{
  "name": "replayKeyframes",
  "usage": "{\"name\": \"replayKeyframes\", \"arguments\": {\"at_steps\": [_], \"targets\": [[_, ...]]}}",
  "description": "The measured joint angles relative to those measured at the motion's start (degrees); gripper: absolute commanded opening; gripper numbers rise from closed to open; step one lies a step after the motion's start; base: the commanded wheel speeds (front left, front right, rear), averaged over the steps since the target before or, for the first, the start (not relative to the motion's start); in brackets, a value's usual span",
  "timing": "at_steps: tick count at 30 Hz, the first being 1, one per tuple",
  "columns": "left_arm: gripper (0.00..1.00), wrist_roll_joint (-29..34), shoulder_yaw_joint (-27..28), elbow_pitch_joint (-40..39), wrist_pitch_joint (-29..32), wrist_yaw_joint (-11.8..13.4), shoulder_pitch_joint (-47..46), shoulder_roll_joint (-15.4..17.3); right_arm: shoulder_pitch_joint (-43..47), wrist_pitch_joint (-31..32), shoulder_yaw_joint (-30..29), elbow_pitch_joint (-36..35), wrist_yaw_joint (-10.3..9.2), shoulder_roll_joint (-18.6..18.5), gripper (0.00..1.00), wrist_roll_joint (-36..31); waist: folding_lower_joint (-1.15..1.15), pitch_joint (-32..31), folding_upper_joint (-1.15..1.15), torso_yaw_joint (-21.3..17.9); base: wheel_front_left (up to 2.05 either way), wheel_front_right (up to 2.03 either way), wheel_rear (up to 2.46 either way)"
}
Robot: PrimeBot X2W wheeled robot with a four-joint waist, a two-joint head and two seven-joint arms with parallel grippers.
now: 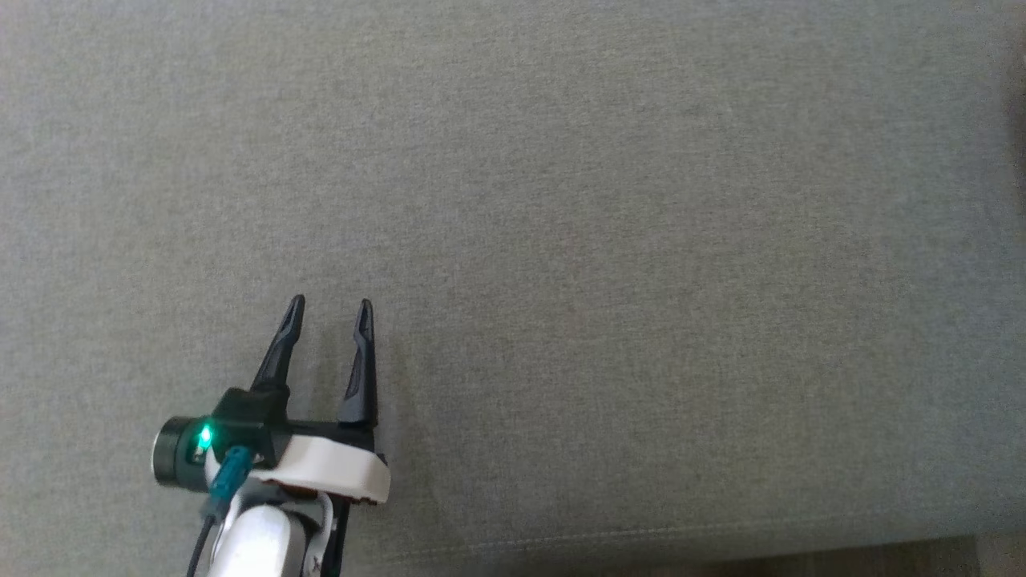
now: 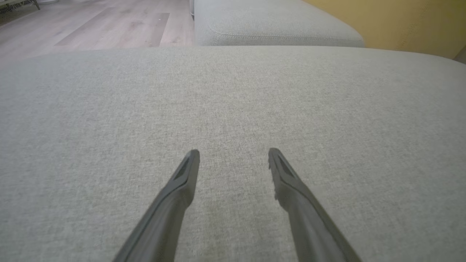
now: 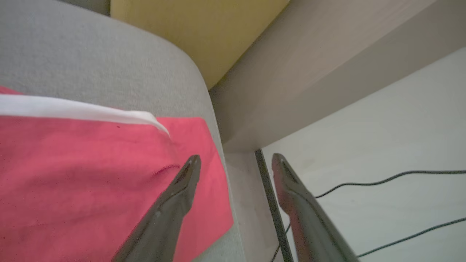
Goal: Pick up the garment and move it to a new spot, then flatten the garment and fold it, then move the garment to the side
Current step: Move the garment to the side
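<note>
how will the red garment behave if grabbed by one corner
Probably floppy: the red garment lies flat and faintly creased, so it should drape. Likely light, looking thin. Its corner nears the grey cushion edge, so a push may slide it off.

In the head view the left gripper [image 1: 331, 301] sits at 7 o'clock over the seat cushion [image 1: 641, 240]. From the left wrist, a second cushion [image 2: 273, 22] lies beyond at 12 o'clock and the floor [image 2: 91, 25] at 11. From the right wrist, the garment [image 3: 91, 174] lies on the cushion at 9 o'clock, reaching its edge. Cables [image 3: 429, 172] run off the cushion at 4 o'clock.
</note>
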Motion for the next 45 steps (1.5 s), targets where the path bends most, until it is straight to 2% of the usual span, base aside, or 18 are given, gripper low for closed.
{"name": "replayKeyframes", "arguments": {"at_steps": [5,10,13,17,20,27,31,35,38,45], "targets": [[1.00,-0.03,0.13,-0.22,0.00,0.03,-0.01,-0.01,-0.12,-6.67,-1.51,-1.07,0.00,1.91,1.00,-1.74,0.00,-1.31,0.00,-0.69,0.00,0.00,0.00],[1.00,-1.49,0.26,-0.18,0.00,0.13,0.29,-0.01,0.25,-13.19,-1.14,-4.42,0.00,8.68,1.00,-0.35,0.00,-4.78,0.00,-1.14,0.00,0.00,0.00],[1.00,-2.66,0.38,0.05,0.00,0.92,1.05,-0.02,3.11,-15.85,-0.41,-8.18,0.00,11.38,1.00,2.40,0.00,-7.87,0.00,-1.13,0.00,0.00,0.00],[1.00,-4.30,1.47,0.86,0.00,2.69,3.87,-0.09,12.19,-17.38,0.48,-14.63,0.00,15.32,1.00,5.60,0.00,-12.80,0.00,-0.77,0.00,0.00,0.00],[1.00,-4.30,2.21,1.55,0.00,3.57,6.39,-0.03,21.15,-17.79,0.16,-20.97,0.00,19.59,1.00,7.30,-0.01,-16.66,0.00,-0.20,0.00,0.00,0.00],[1.00,-4.30,2.42,5.01,0.00,2.00,9.40,-0.05,41.98,-17.79,-3.03,-35.10,0.00,30.45,1.00,7.93,-0.01,-22.77,0.00,3.24,0.00,0.00,0.00],[1.00,-4.12,3.54,6.93,0.00,1.63,9.81,-0.03,48.66,-20.24,-2.60,-38.76,0.00,36.60,1.00,6.78,-0.01,-24.54,0.00,4.95,0.00,0.00,0.00],[1.00,-3.87,3.87,7.27,0.00,1.57,10.00,-0.01,52.26,-24.13,-1.24,-38.44,0.00,38.62,1.00,5.25,-0.01,-25.57,0.00,5.57,0.00,0.00,0.00],[1.00,-3.87,3.70,7.26,0.00,0.37,10.01,-0.01,53.87,-26.59,-1.45,-36.54,0.00,39.33,1.00,4.35,-0.01,-26.04,0.00,5.88,0.00,0.00,0.00],[1.00,-3.89,3.54,7.08,0.00,-0.93,10.55,-0.01,54.22,-28.91,-2.08,-34.18,0.00,40.17,1.00,4.59,-0.01,-26.78,0.00,5.46,0.00,0.00,0.00]]}}
